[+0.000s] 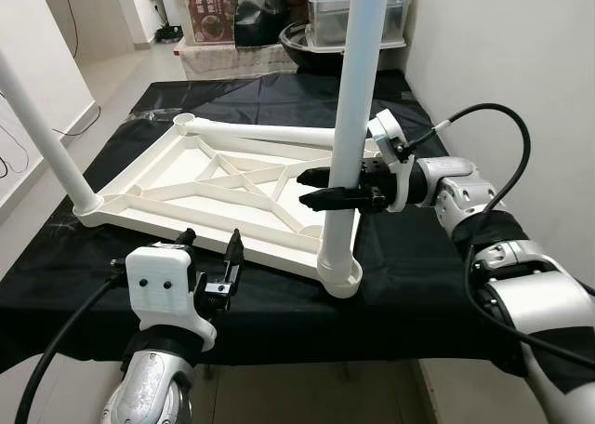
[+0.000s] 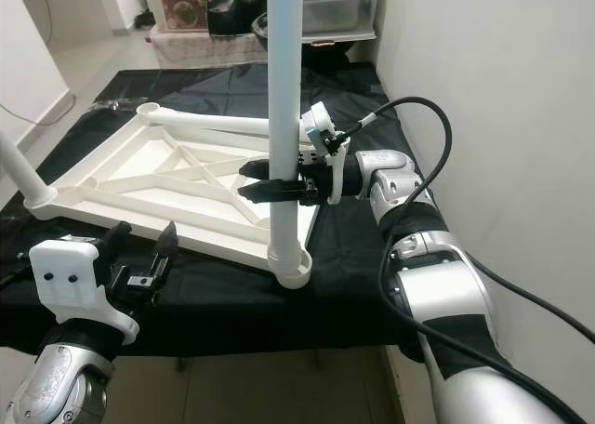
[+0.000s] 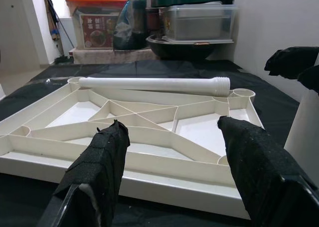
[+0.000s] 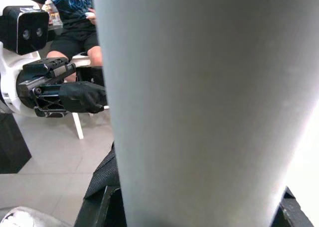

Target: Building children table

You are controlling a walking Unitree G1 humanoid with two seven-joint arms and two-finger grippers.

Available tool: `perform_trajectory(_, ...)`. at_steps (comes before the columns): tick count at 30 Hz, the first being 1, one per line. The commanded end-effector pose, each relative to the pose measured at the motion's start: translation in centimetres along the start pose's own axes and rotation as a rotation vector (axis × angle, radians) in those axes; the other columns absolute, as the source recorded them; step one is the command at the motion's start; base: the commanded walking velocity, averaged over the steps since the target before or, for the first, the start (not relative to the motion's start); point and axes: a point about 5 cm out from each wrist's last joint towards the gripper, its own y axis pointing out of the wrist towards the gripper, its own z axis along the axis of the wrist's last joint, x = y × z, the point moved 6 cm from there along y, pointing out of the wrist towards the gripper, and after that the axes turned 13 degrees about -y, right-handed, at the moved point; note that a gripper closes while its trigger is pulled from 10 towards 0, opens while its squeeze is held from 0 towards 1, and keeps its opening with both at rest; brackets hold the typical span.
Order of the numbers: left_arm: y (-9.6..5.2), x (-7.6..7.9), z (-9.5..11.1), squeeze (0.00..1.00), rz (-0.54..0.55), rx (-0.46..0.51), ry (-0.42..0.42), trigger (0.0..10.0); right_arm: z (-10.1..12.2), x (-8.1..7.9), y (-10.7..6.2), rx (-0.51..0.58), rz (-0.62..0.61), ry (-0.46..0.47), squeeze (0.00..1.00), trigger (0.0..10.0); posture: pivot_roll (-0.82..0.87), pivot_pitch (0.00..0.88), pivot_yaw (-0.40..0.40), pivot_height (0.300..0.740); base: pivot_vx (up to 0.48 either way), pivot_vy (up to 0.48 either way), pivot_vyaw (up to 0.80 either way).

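A white plastic tabletop (image 1: 153, 168) lies upside down on the black-covered table. One white leg (image 1: 358, 89) stands upright in the near right corner socket (image 1: 341, 277). My right gripper (image 1: 321, 188) reaches in from the right and is shut on this leg at mid height, one finger on each side. A second leg (image 1: 42, 126) rises, leaning, from the near left corner. A loose leg (image 3: 149, 83) lies across the far side of the tabletop. My left gripper (image 1: 211, 247) hovers open at the tabletop's near edge, holding nothing.
Clear storage bins (image 1: 325, 15) and a dark bowl (image 1: 302, 45) sit just beyond the far end of the table. A white wall runs close along the right. A seated person (image 4: 75, 10) shows past the table's front edge. Open floor lies to the left.
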Motion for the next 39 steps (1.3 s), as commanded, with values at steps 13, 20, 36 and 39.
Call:
perform_trajectory(13, -0.1, -0.1, 0.1, 0.0, 0.009, -0.006, 0.015, 10.0, 2.7, 2.3, -1.3, 0.066, -0.143, -0.086, 0.0, 10.0, 0.1, 0.14, 0.05, 0.74, 0.0, 0.0, 0.0)
perform_trajectory(20, 0.1, -0.2, 0.1, 0.0, 0.009, -0.004, 0.012, 10.0, 2.4, 2.9, -2.0, -0.062, -0.175, -0.169, 0.0, 10.0, 0.09, 0.142, 0.047, 0.74, 0.0, 0.0, 0.0)
perform_trajectory(36, 0.2, -0.3, 0.0, 0.0, 0.011, -0.006, 0.012, 10.0, -2.0, 2.2, -3.4, -0.36, -0.15, -0.197, 0.0, 10.0, 0.05, 0.146, 0.042, 0.74, 0.0, 0.0, 0.0)
perform_trajectory(39, 0.3, -0.3, -0.2, 0.0, 0.003, -0.01, 0.014, 10.0, -1.7, 2.6, -4.3, -0.388, -0.177, -0.208, 0.0, 10.0, 0.04, 0.141, 0.063, 0.74, 0.0, 0.0, 0.0)
